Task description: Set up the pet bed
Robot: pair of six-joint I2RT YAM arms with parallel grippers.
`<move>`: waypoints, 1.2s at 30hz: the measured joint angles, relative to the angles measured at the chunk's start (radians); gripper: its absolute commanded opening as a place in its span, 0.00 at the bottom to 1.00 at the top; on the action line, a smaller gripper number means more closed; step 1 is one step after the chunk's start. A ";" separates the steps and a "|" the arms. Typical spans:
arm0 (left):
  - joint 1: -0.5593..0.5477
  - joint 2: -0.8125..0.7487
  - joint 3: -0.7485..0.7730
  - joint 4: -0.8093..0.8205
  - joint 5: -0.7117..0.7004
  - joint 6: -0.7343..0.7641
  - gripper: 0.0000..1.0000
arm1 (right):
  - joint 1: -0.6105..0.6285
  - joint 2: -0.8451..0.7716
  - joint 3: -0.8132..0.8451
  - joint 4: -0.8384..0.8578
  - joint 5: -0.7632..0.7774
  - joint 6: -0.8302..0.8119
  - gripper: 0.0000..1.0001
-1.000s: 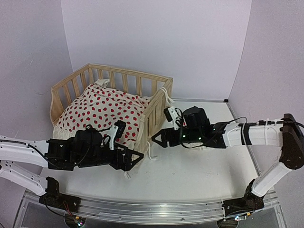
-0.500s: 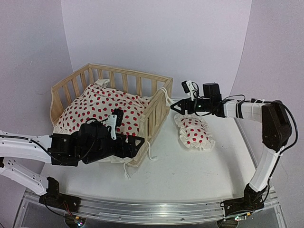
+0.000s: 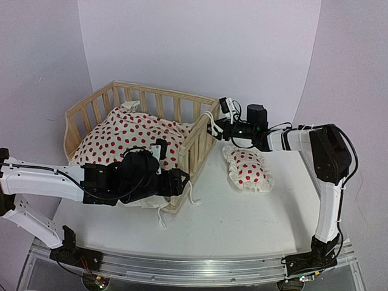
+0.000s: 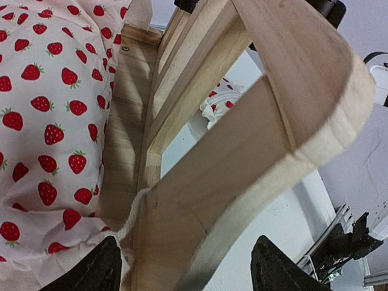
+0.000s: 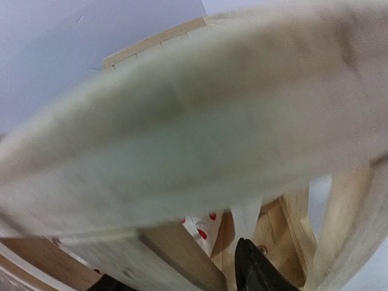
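Soft, even light; the right wrist view is badly blurred.

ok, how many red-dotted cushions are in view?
2. The large cushion lies inside the pet bed. The small pillow lies on the table, just right of the bed's side rail. The bed's near end is partly hidden, so another could be out of sight.

Count on the desk (image 3: 242, 218): one pet bed (image 3: 159, 92), pine frame, railed on three sides. One red-dotted cushion (image 3: 130, 136), lying inside the pet bed. One small red-dotted pillow (image 3: 247, 168), on the desk just right of the pet bed. Two arms, each with one gripper: left gripper (image 3: 179, 179) at the pet bed's near right corner, right gripper (image 3: 213, 127) at its far right corner. Number of tie strings: cannot be told.
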 measured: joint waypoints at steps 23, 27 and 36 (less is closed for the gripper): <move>0.084 -0.015 0.037 -0.091 0.259 0.170 0.28 | 0.191 -0.621 -0.769 0.247 0.811 -0.167 0.00; 0.121 -0.026 0.038 -0.101 0.303 0.227 0.57 | 0.241 -0.638 -0.782 0.236 0.941 -0.143 0.30; 0.210 -0.296 -0.228 -0.081 0.385 0.105 0.86 | 0.333 -0.741 -0.547 -0.562 0.927 0.031 0.78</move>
